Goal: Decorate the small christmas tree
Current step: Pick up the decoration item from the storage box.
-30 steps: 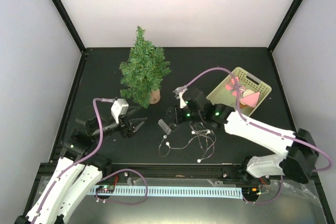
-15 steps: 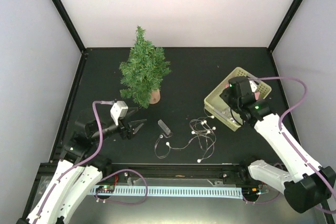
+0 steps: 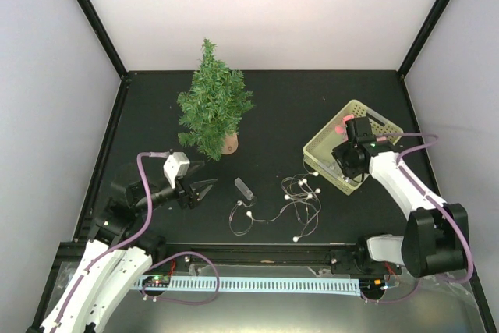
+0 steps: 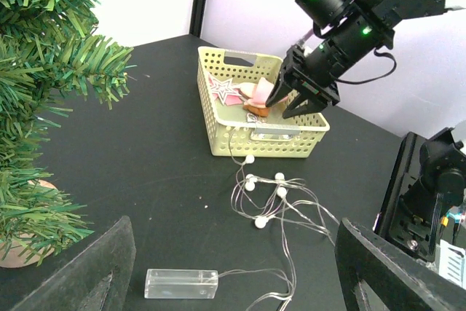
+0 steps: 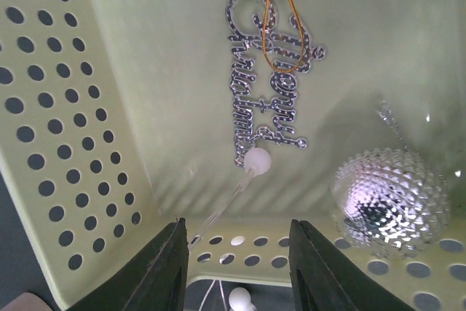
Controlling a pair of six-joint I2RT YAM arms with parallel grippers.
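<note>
Tree (image 3: pixel 214 111): conical, dark-green bristly, upright on pale wood stump (image 3: pixel 229 144); L jaws wide, R jaws part-open, both empty.

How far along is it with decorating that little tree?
Nothing done yet: the small christmas tree is bare. The right gripper is in the yellow basket of ornaments, open, holding nothing; the left gripper hangs open. The light string lies on the table. All the decorating is left.
</note>
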